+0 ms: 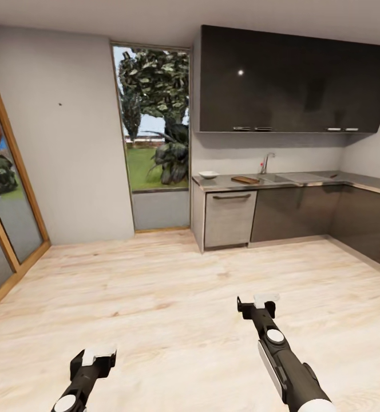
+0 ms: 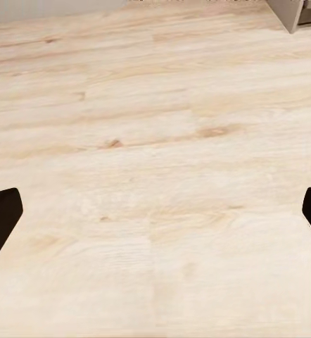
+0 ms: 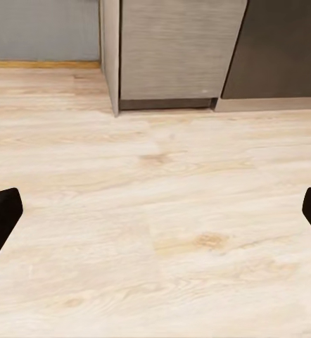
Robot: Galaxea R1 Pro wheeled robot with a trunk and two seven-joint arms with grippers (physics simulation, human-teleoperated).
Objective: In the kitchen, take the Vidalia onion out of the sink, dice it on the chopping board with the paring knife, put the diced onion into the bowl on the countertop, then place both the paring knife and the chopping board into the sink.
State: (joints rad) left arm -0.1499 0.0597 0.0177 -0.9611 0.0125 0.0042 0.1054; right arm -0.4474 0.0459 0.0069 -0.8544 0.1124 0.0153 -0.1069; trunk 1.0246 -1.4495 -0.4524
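Note:
Across the room stands the grey countertop [image 1: 224, 183] on dark cabinets. On it lie the white bowl [image 1: 208, 174] and, to its right, the brown chopping board [image 1: 245, 180]. Beside the board is the sink [image 1: 276, 178] with its chrome faucet [image 1: 265, 162]. The onion and the paring knife are too far off to make out. My left gripper [image 1: 99, 356] hangs low over the wooden floor, open. My right gripper [image 1: 258, 302] is further forward over the floor, also open. In both wrist views the dark fingertips [image 2: 1, 218] [image 3: 1, 215] stand wide apart with bare floor between them.
Light wooden floor [image 1: 173, 297] stretches from me to the cabinets. A pale drawer unit [image 1: 229, 217] [image 3: 176, 49] ends the counter run on the left. A tall window [image 1: 154, 120] lies left of it, a glass door [image 1: 1, 189] at far left. The counter turns along the right wall [image 1: 373, 183].

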